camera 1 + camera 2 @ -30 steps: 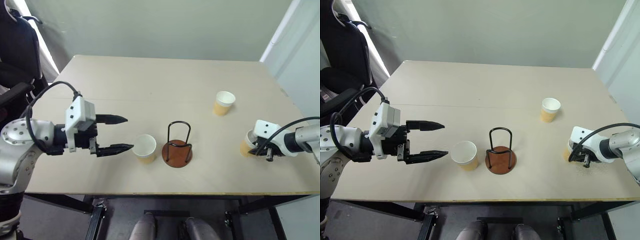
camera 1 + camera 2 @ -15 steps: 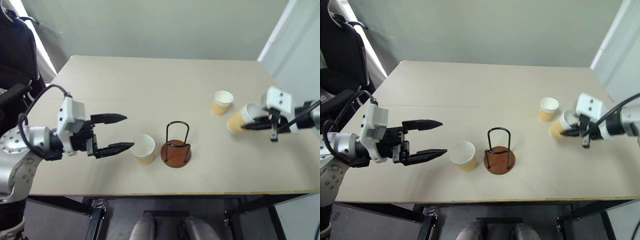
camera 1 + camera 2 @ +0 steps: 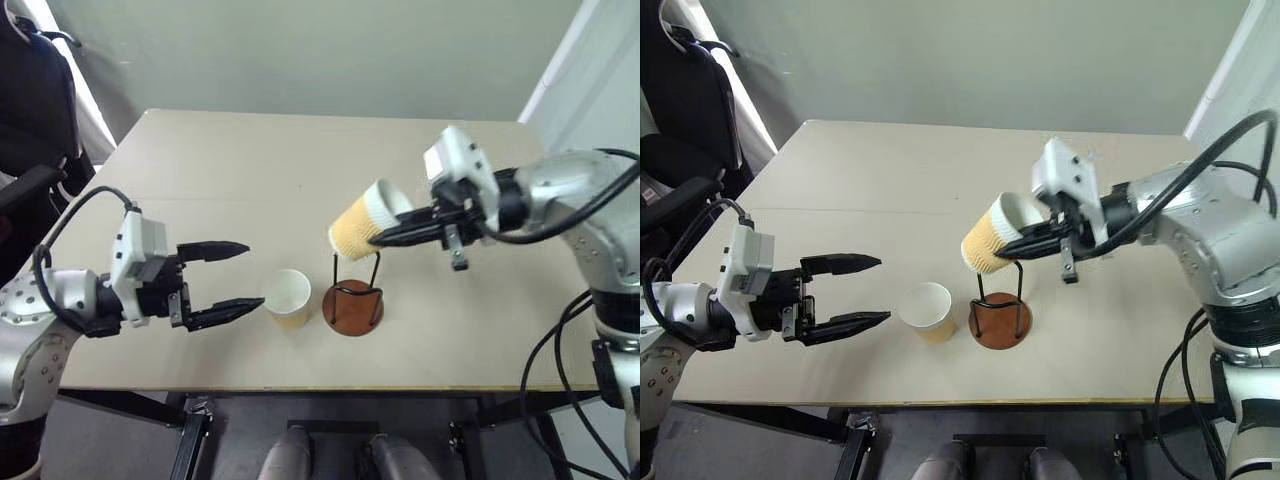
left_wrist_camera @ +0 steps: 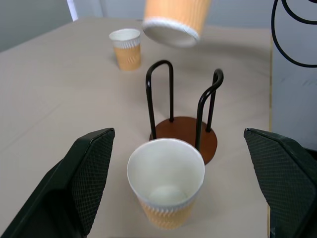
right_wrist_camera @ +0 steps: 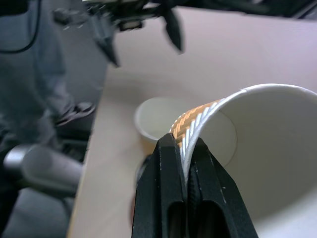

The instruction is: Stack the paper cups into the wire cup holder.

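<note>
place: lab or office | cues: plain worktable (image 3: 300, 170), bare wall (image 3: 320, 50), black chair (image 3: 35, 90)

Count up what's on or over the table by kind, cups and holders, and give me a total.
Paper cups: 3, one pinched at its rim, one beside the holder, one far back
Wire cup holder: 1
Total: 4

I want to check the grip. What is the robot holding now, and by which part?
The right gripper pinches one tan paper cup by its rim wall; the left gripper holds nothing.
</note>
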Controlling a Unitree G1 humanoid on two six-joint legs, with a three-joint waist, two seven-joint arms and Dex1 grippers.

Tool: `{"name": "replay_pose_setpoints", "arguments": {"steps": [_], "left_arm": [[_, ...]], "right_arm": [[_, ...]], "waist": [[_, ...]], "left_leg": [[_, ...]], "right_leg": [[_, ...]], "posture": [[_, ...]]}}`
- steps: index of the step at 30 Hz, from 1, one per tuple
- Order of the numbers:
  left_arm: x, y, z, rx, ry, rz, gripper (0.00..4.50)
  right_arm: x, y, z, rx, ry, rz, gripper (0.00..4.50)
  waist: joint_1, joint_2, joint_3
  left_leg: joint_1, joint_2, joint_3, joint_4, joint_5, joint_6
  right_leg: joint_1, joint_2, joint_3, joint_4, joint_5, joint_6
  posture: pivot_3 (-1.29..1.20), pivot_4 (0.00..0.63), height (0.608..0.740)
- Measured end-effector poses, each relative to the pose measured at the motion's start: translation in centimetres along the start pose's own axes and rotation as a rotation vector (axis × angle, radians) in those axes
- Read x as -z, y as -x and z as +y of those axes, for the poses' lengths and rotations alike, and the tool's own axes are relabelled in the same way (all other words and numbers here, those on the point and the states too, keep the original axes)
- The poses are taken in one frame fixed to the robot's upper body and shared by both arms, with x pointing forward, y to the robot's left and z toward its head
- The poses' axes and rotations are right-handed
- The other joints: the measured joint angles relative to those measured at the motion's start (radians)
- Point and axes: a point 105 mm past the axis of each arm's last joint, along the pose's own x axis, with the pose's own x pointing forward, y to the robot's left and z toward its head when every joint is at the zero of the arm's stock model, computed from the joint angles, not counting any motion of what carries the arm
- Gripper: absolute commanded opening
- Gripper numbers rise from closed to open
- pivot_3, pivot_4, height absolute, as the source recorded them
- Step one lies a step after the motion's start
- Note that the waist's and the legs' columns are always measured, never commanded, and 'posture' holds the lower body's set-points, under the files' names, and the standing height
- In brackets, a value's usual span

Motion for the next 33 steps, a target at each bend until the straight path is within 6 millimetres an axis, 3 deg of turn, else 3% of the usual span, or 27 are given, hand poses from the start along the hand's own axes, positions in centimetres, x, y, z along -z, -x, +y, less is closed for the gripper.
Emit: {"name": "replay_pose_setpoints", "arguments": {"steps": [11, 26, 29, 33], "left_arm": [[0.0, -0.1, -0.4, -0.006, -0.007, 0.025, 4.50], [0.2, 0.1, -0.4, -0.011, 0.006, 0.046, 4.50], [0.2, 0.1, -0.3, -0.018, 0.005, 0.047, 4.50], [0.2, 0.1, -0.2, -0.021, 0.010, 0.058, 4.50]], "right_arm": [[1.9, -1.5, 0.8, -0.043, -0.021, 0.072, 0.02], [2.4, -1.8, 0.3, -0.018, -0.005, 0.093, 0.02], [2.9, -1.9, 0.1, -0.009, 0.005, 0.112, 0.58], [3.1, -1.7, 0.0, 0.002, 0.018, 0.125, 1.95]], "waist": [[-0.003, 0.000, 0.000], [-0.003, 0.000, 0.000], [-0.002, 0.000, 0.000], [-0.003, 0.000, 0.000]], "left_leg": [[0.001, 0.000, 0.000, 0.000, 0.000, -0.001], [0.001, 0.000, 0.000, -0.001, -0.001, -0.002], [0.001, 0.000, 0.000, -0.001, -0.001, -0.002], [0.001, 0.001, 0.000, -0.001, -0.001, -0.002]], "right_leg": [[0.000, 0.000, 0.000, 0.001, 0.000, -0.002], [0.000, 0.000, 0.000, 0.001, 0.000, -0.003], [0.000, 0.000, 0.000, 0.001, 0.000, -0.003], [0.000, 0.000, 0.000, 0.001, 0.000, -0.003]], "posture": [[0.00, 0.150, 0.740], [0.00, 0.150, 0.740], [0.00, 0.150, 0.740], [0.00, 0.150, 0.740]]}}
